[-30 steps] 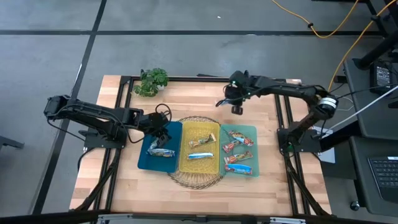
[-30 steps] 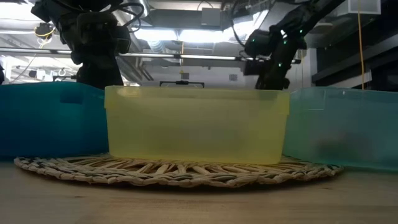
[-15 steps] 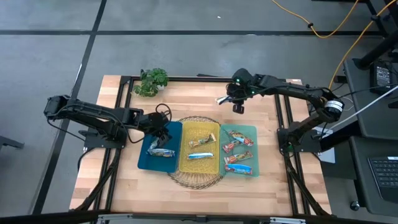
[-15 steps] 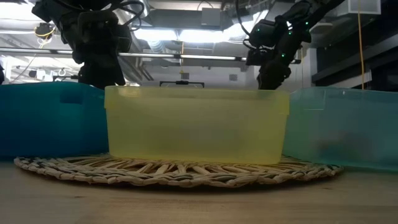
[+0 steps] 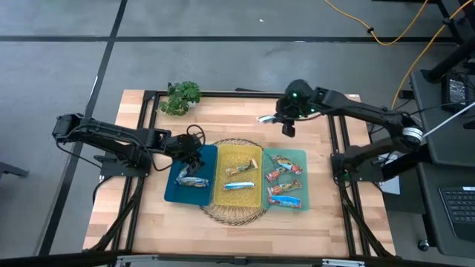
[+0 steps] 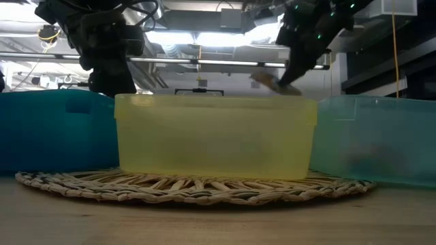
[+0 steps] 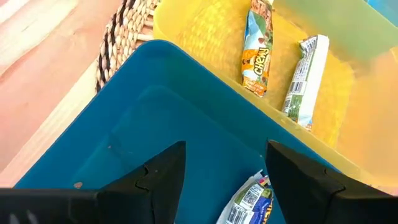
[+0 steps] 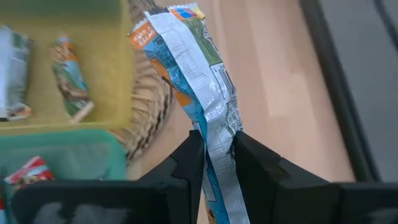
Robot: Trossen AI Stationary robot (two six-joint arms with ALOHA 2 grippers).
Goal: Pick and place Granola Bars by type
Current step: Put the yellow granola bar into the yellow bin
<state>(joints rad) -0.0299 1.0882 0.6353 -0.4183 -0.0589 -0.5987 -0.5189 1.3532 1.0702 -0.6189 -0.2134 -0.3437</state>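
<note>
My right gripper (image 5: pixel 285 123) hangs over the bare wood behind the bins, shut on a blue-orange-white granola bar (image 8: pixel 186 56) that sticks out past its fingers. My left gripper (image 5: pixel 194 156) hovers open over the far end of the blue bin (image 5: pixel 175 191), where blue-white bars (image 5: pixel 191 178) lie on the floor. One such bar (image 7: pixel 252 199) shows below the open fingers. The yellow bin (image 5: pixel 239 194) holds two bars (image 7: pixel 258 50), and the teal bin (image 5: pixel 300 156) holds several red-orange ones (image 5: pixel 284 178). My right gripper pinches the bar between its two fingers (image 8: pixel 186 158), on the wrapper close to one end (image 8: pixel 214 134). Most of the bar reaches out beyond the fingertips. The fingers slant downward from the right, and the bar hangs clear of the table, seen above the yellow bin's rim (image 6: pixel 269 82).
The three bins stand side by side on a round woven mat (image 5: pixel 236 213) at the table's middle. A small green plant (image 5: pixel 180 96) sits at the far left corner. Bare wood (image 5: pixel 245 115) lies behind the bins and in front of the mat.
My right gripper has risen from the table behind the bins and drifted a little toward the right edge. It stays shut on the bar. The bar has come up with it and now shows above the yellow bin's rim in the low view.
</note>
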